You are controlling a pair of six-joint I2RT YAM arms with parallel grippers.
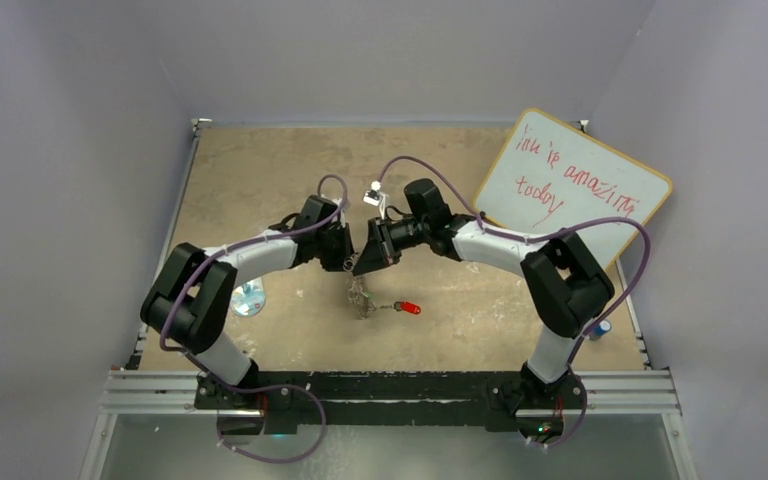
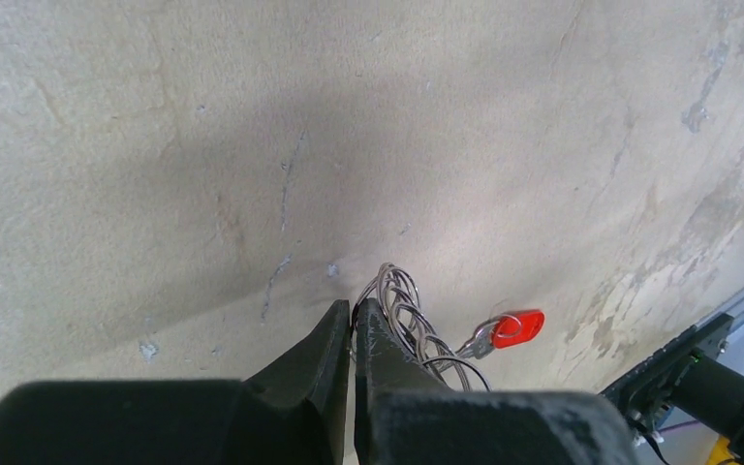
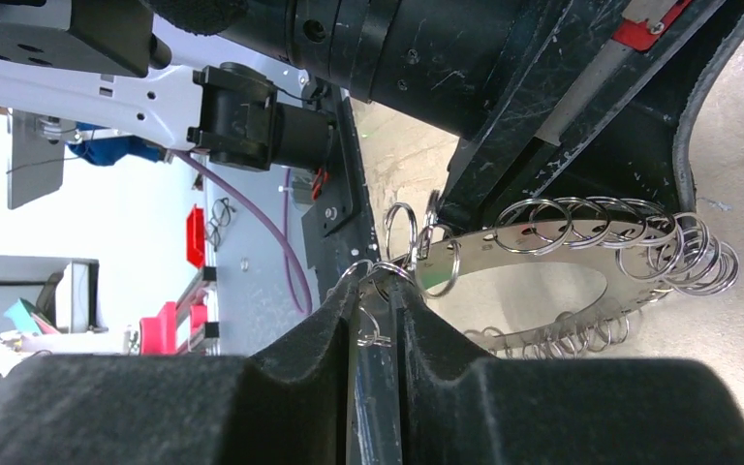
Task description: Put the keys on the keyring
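Keyring [image 3: 542,250] clamped in closed left end effector [image 2: 352,308], right end effector [image 3: 376,293] narrowly apart, pinching its looped rim

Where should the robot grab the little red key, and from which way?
Probably grab the red key by its plastic head. That is its widest part, and it points away from the keyring, so fingers have room there. Come from above, on the side away from the ring. The thin silver blade lies too close to the loops.
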